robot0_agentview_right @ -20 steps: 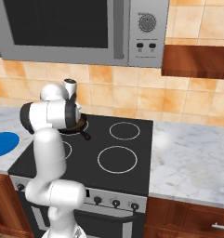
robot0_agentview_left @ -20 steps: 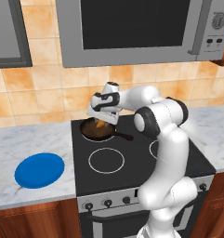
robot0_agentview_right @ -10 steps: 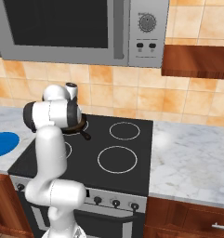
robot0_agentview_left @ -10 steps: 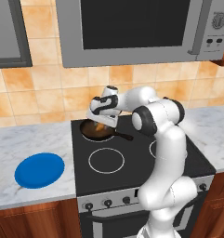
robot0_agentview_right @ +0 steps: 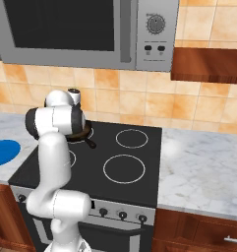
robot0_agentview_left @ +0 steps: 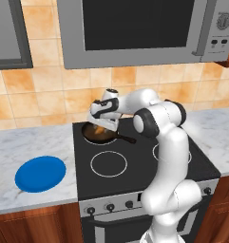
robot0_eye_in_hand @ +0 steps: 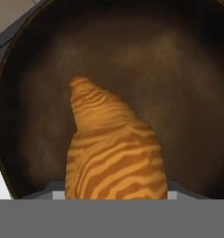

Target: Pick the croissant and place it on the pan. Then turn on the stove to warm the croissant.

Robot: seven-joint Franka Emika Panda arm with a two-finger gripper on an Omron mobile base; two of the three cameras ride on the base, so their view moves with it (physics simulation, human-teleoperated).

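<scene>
No brand, label or legible writing shows on anything here; the microwave (robot0_agentview_left: 135, 28) has only a dial and small buttons too blurred to read. Far to the left of the gripper (robot0_agentview_left: 100, 127) and nearer the camera, a round blue plate (robot0_agentview_left: 40, 173) lies on the marble counter (robot0_agentview_left: 21, 142), well apart from the stove (robot0_agentview_left: 135, 166). From the left base view the white arm rises at the lower right, bends at the elbow above the cooktop and reaches back and leftward, the hand tipped down over the stove's rear left burner. Directly under the gripper sits the pan (robot0_agentview_left: 99, 134), its short black handle (robot0_agentview_left: 127, 138) pointing right toward the arm. The croissant (robot0_eye_in_hand: 111, 148) is between the fingers, orange and striped, its tapered end pointing out into the dark pan floor (robot0_eye_in_hand: 178, 93) below it; the fingers themselves are hidden behind the pastry, so I cannot tell how tightly they pinch it or whether it already touches the pan. In the right base view the pan (robot0_agentview_right: 83, 132) peeks out just beside the arm's upper joint, with the stove's knobs (robot0_agentview_right: 122, 214) along the silver front panel.
</scene>
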